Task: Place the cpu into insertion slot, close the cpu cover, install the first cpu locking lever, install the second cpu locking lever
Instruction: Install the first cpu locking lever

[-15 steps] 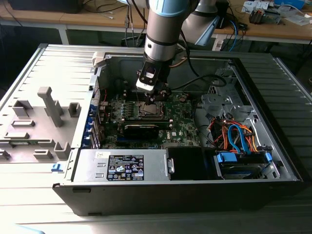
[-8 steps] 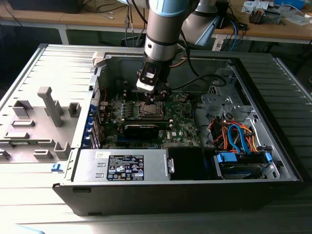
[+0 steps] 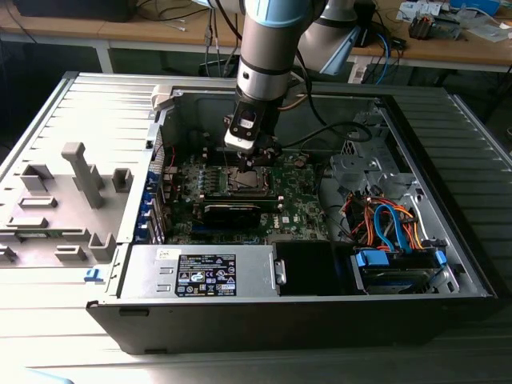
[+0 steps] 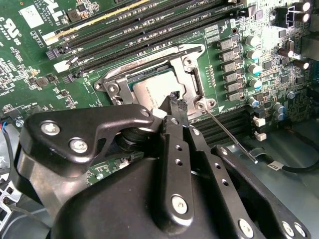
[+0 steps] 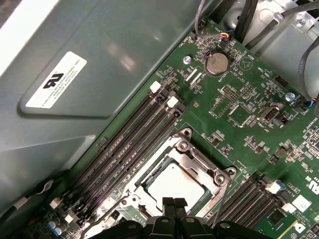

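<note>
Grey ribbed tabletop [image 3: 96, 112] is carrying an open computer case [image 3: 304, 320] lying flat on its side, with pale grey block fixtures [image 3: 84, 172] standing just beside it, toward the exterior view's left.

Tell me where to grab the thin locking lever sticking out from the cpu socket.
Take the locking lever near its free end, probably from above, pinching across it: the rod is thin and seems raised off the board.
</note>
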Action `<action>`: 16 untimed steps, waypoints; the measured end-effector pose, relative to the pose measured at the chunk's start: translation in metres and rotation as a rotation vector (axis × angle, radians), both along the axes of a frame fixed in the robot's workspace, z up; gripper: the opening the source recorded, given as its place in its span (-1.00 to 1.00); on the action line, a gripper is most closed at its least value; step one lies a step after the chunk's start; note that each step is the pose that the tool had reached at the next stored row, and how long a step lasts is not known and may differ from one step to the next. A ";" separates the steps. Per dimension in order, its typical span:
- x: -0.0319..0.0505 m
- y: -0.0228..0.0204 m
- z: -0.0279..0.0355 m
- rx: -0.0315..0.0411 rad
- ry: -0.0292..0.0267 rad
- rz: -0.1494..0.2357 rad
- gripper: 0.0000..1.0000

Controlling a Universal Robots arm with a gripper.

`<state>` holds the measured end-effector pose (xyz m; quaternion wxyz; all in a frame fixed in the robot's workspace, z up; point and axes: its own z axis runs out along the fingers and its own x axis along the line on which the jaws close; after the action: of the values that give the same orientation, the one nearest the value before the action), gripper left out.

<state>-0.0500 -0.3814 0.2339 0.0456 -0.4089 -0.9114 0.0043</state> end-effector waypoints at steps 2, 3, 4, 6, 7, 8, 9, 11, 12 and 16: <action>0.0000 0.0000 0.0000 0.0000 -0.0001 0.002 -0.79; 0.0000 0.0000 0.0000 -0.0001 -0.0001 0.003 -0.79; 0.0000 0.0000 0.0000 0.0000 -0.0001 0.004 -0.79; 0.0000 0.0000 0.0000 0.0000 0.0000 0.007 -0.79; 0.0000 0.0000 0.0000 -0.0001 0.0000 0.008 -0.79; 0.0000 0.0000 0.0000 0.0000 -0.0001 0.009 -0.79; 0.0000 0.0000 0.0000 0.0000 -0.0001 0.010 -0.79; 0.0000 0.0000 0.0000 0.0001 -0.0001 0.013 -0.79; 0.0000 0.0000 0.0000 0.0000 -0.0001 0.014 -0.79; 0.0000 0.0000 0.0000 0.0002 -0.0001 0.018 -0.79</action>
<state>-0.0500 -0.3814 0.2339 0.0455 -0.4008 -0.9150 0.0046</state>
